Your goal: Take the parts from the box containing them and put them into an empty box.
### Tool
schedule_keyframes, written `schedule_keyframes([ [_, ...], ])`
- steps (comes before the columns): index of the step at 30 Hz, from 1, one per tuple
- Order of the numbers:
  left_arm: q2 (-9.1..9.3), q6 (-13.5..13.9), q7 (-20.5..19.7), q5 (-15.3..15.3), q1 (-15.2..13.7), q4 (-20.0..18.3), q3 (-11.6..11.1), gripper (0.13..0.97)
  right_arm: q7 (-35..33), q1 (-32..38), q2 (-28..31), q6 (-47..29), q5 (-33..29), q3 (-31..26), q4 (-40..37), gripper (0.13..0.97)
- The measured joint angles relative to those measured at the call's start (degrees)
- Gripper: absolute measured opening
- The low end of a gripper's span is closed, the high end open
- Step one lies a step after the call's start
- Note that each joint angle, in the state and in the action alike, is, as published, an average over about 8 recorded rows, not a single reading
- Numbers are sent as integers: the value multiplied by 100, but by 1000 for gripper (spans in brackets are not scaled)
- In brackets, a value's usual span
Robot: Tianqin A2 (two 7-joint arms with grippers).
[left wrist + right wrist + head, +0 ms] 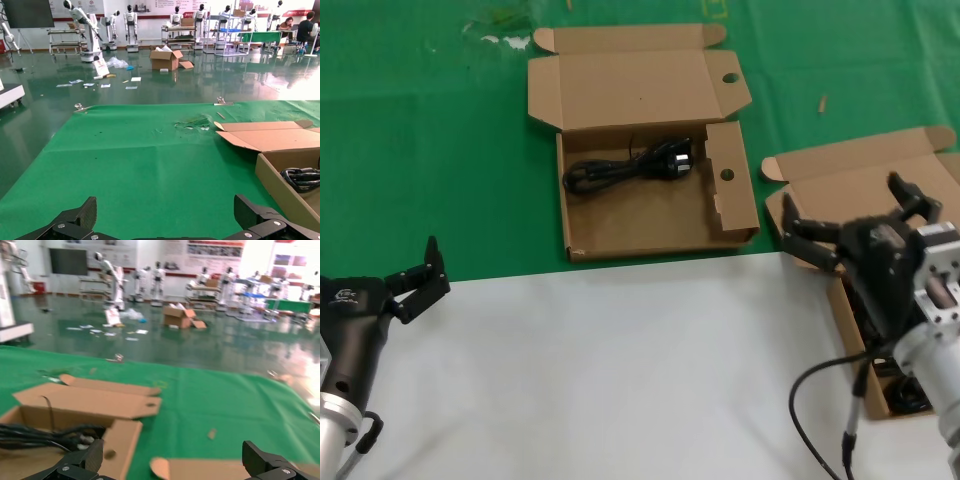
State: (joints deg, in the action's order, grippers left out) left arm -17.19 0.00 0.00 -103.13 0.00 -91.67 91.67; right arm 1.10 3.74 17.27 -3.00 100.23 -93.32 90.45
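1. One black power cord [635, 164] is seen lying in the far part of the holed box [650, 215], near its back wall: a thin coiled cable on the left, ending in a chunky black plug on the right.
2. That box is a shallow, wide brown cardboard mailer, lid folded back flat onto the green cloth [430, 150]. One round hole can be made out in a lid tab and one in the upright inner side flap.
3. A second brown box [865, 185] is sat at the right edge, lid open too, mostly hidden behind the right arm. Dark stuff is visible low down inside it, probably more cords, but a count can't be given.
4. So two boxes in total, and just one cord that can be counted for sure.
5. The right gripper [860, 215] is held over the second box, jaws spread wide apart with nothing between them.
6. The left gripper [418, 275] is parked at the near left, at the edge of the white tabletop [610, 370], jaws also apart and empty.
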Motion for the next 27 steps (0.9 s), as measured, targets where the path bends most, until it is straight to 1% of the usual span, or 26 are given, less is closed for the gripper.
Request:
schedule_keyframes([
  [6,0,0,0,0,0,0,0,966,-54,-182,-4,146,141,80,60,966],
  [27,0,0,0,0,0,0,0,966,-56,-191,-4,154,149,84,63,966],
])
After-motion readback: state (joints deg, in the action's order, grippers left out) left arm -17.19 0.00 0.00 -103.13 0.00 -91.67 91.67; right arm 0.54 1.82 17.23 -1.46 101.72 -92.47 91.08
